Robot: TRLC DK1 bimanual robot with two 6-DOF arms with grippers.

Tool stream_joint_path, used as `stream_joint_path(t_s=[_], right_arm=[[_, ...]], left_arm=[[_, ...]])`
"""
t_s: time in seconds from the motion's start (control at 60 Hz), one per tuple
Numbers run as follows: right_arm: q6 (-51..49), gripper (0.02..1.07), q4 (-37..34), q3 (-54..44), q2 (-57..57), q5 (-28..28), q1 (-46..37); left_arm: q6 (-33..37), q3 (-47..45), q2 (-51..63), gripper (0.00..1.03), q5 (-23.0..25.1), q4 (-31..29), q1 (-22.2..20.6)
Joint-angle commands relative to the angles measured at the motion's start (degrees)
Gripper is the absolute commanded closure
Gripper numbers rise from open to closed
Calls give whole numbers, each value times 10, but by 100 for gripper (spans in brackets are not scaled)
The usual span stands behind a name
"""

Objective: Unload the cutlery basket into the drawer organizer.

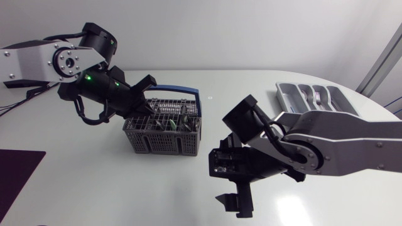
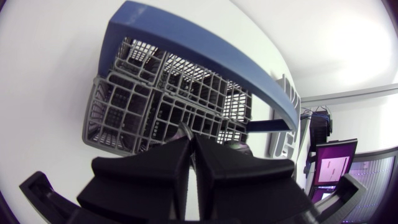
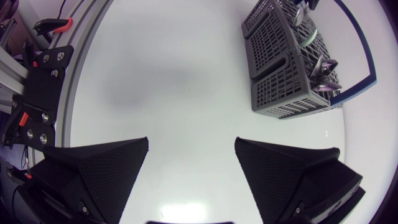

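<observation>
Cutlery basket [image 1: 164,137] sits mid-table, a bit left of centre, blue handle [image 2: 205,56] up, cutlery [image 3: 323,67] standing in its compartments; drawer organizer [image 1: 286,99] near the table's [image 1: 125,188] far right edge, well apart from it; left gripper [image 2: 191,142] clenched over the basket's top, can't tell if it pinches anything; right gripper [image 3: 192,143] released, fingers wide, above bare table toward the near edge, right of the basket.

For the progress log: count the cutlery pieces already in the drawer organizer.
2. The first piece and second piece lie in neighbouring middle slots of the drawer organizer; my right arm may hide more.
</observation>
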Motion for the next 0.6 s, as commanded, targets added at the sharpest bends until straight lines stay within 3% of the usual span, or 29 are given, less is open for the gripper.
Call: stream_joint_path(t_s=[0.0, 0.367, 0.583], right_arm=[[17, 7, -4, 8, 4, -1, 6], [23, 7, -10, 6, -7, 3, 20], [30, 7, -10, 6, -13, 9, 27]], left_arm=[[11, -11, -31, 99, -3, -2, 4], [9, -25, -85, 99, -3, 1, 8], [1, -47, -127, 99, -3, 36, 10]])
